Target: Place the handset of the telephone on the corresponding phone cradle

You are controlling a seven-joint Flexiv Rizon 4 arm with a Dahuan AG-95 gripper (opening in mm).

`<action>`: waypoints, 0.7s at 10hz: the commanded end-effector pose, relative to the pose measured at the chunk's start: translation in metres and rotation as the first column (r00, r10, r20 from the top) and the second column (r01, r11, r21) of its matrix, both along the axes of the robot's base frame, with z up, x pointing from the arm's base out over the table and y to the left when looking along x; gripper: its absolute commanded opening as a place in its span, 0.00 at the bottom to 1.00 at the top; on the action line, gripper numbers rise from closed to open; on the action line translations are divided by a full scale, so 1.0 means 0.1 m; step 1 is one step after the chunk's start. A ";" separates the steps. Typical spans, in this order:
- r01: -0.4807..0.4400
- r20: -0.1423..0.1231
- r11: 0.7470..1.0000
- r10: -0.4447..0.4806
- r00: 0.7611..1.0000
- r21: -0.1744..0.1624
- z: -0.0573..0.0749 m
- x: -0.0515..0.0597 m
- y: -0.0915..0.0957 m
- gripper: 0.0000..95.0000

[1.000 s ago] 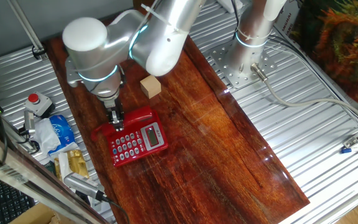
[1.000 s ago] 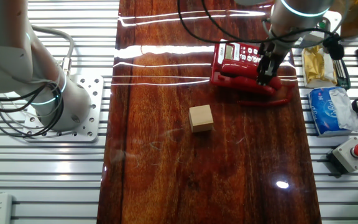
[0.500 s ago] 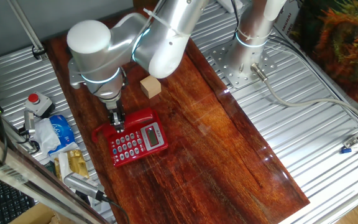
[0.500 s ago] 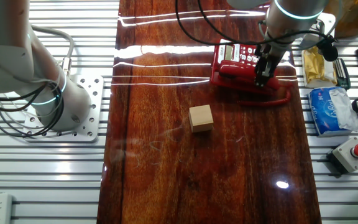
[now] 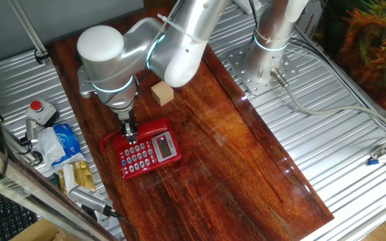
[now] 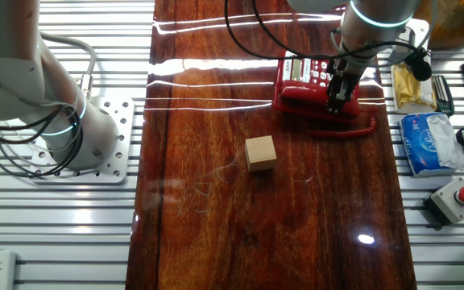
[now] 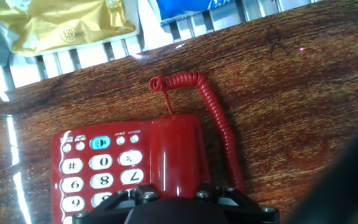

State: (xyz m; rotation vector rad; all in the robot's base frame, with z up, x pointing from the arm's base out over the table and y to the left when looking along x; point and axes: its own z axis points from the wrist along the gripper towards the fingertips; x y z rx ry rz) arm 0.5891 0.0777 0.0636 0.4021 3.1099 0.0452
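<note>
The red telephone (image 5: 147, 154) lies near the left edge of the wooden board, with its white keypad and grey display facing up. It also shows in the other fixed view (image 6: 304, 71) and the hand view (image 7: 98, 168). The glossy red handset (image 7: 176, 155) lies along the cradle side of the base, beside the keypad; it also shows in both fixed views (image 5: 150, 126) (image 6: 306, 103). Its coiled cord (image 7: 213, 106) loops off onto the board. My gripper (image 5: 131, 132) (image 6: 333, 101) (image 7: 174, 198) stands straight over the handset, shut on its middle. The cradle is hidden beneath the handset.
A tan wooden cube (image 5: 162, 93) (image 6: 260, 153) sits on the board close to the phone. A grey box with a red button (image 5: 37, 110) (image 6: 456, 197), a blue packet (image 6: 427, 142) and a yellow packet (image 7: 61, 25) lie beyond the board's edge. A second arm's base (image 6: 83, 133) stands opposite.
My gripper has moved the handset a little closer in over the phone base, toward the keypad. The cord has followed. The cube has not moved.
</note>
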 end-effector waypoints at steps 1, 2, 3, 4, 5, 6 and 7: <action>0.001 0.003 1.000 -0.001 1.000 0.003 0.00 -0.04 -0.01 0.00; 0.001 0.017 1.000 -0.001 1.000 0.006 -0.01 -0.07 -0.02 0.00; -0.002 0.022 1.000 0.002 1.000 0.008 -0.02 -0.11 -0.02 0.00; 0.002 0.040 1.000 -0.002 0.999 0.007 -0.02 -0.11 -0.03 0.00; -0.005 0.050 1.000 0.004 0.999 0.022 0.00 -0.11 -0.03 0.00; -0.006 0.046 1.000 0.005 0.999 0.023 0.01 -0.11 -0.03 0.00; -0.005 0.033 0.998 0.002 0.999 0.066 0.00 -0.12 -0.03 0.00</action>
